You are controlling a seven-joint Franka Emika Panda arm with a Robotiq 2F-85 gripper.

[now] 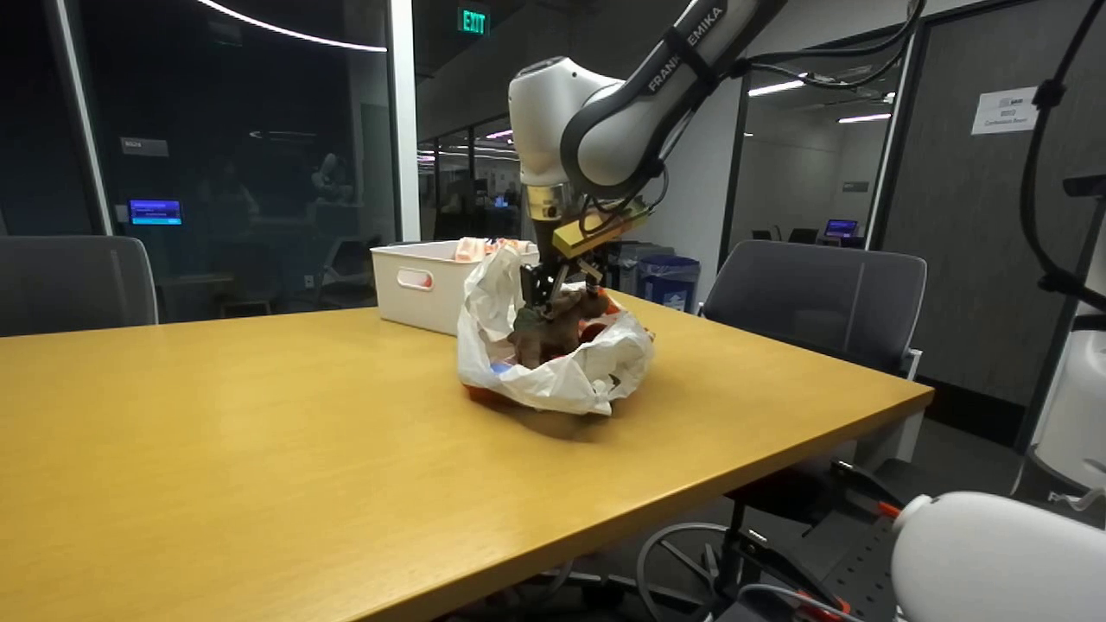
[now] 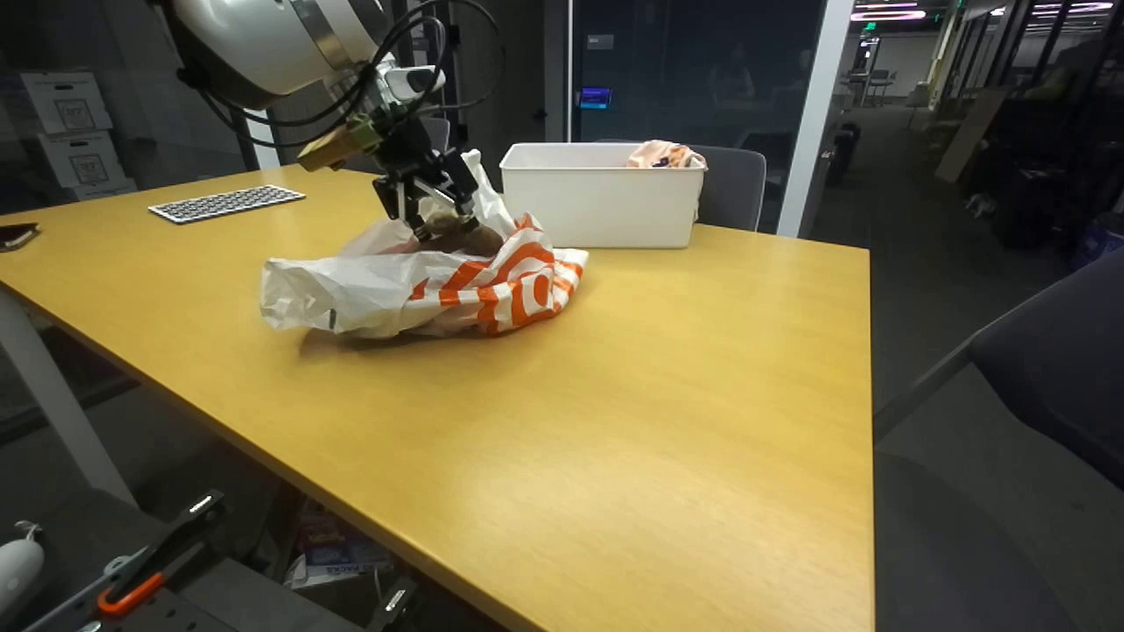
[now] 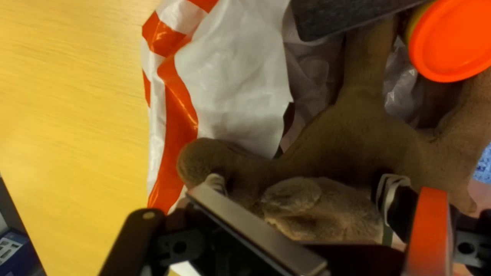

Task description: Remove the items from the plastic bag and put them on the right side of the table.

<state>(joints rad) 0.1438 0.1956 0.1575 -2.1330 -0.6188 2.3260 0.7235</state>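
The white plastic bag with orange print point(image 1: 562, 389) point(image 2: 492, 298) point(image 3: 238, 80) lies open on the table. A brown plush animal point(image 1: 553, 333) point(image 2: 479, 241) point(image 3: 356, 142) sits in its mouth. In the wrist view, a tub with an orange lid point(image 3: 452, 42) and a dark grey block point(image 3: 341, 17) lie beside the plush. My gripper point(image 1: 553, 289) point(image 2: 448, 228) point(image 3: 305, 189) points down at the plush. Its fingers stand wide apart on either side of the plush's grey-brown part, with the tips at the fur. Other contents are mostly hidden.
A white bin point(image 1: 423, 298) point(image 2: 606, 206) with a patterned cloth point(image 2: 665, 155) stands close behind the bag. A keyboard point(image 2: 226, 204) and a dark flat object point(image 2: 18, 235) lie farther along the wooden table point(image 2: 659, 421). Chairs stand around the table.
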